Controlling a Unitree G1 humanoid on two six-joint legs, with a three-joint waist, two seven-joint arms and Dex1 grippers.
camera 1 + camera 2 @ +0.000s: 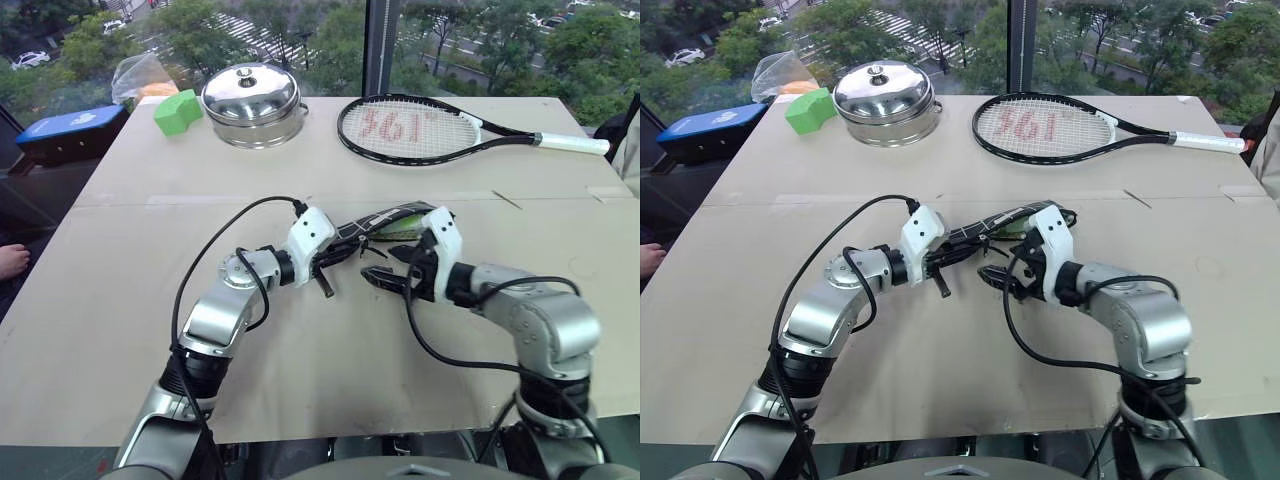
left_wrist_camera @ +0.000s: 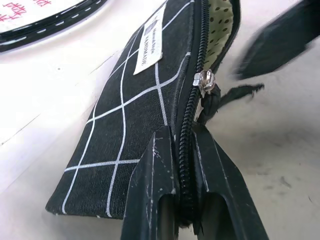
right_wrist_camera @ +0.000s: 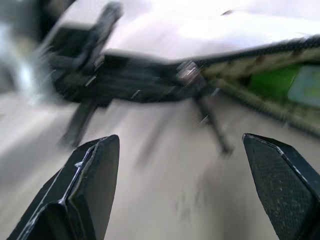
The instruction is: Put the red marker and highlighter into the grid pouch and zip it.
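Left tool clamps the grid pouch at its zipped end; right tool gapes wide near the zipper pull — a missed pull leaves the pouch's mouth open.

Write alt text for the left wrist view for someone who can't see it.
The left end effector is shut on the zipper edge of the grid pouch, a black fabric pouch with white grid lines and a white label. The metal zipper slider sits partway along, and beyond it the pouch gapes open, showing a pale dotted lining.

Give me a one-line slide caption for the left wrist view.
Left gripper pinches the grid pouch at its partly open zipper.
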